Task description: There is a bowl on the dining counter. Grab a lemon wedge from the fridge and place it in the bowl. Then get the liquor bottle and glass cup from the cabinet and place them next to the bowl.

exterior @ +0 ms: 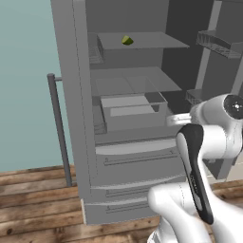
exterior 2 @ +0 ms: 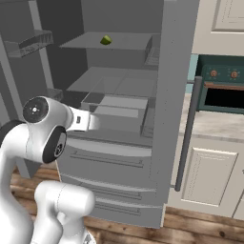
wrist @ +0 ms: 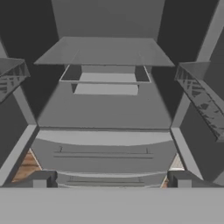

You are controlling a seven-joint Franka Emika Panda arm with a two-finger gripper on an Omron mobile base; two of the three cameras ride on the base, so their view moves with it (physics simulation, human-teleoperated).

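One lemon wedge (exterior: 126, 40) on fridge (exterior: 76, 95) top shelf; gripper (wrist: 111, 179) fingertips cropped.

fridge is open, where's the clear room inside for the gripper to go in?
Top shelf: bare to the right of the lemon wedge, up to the door bins. Middle shelf: bare across. Tighter lower down, where the open tray fills the bay above the drawers. Gripper open, facing the fridge interior.
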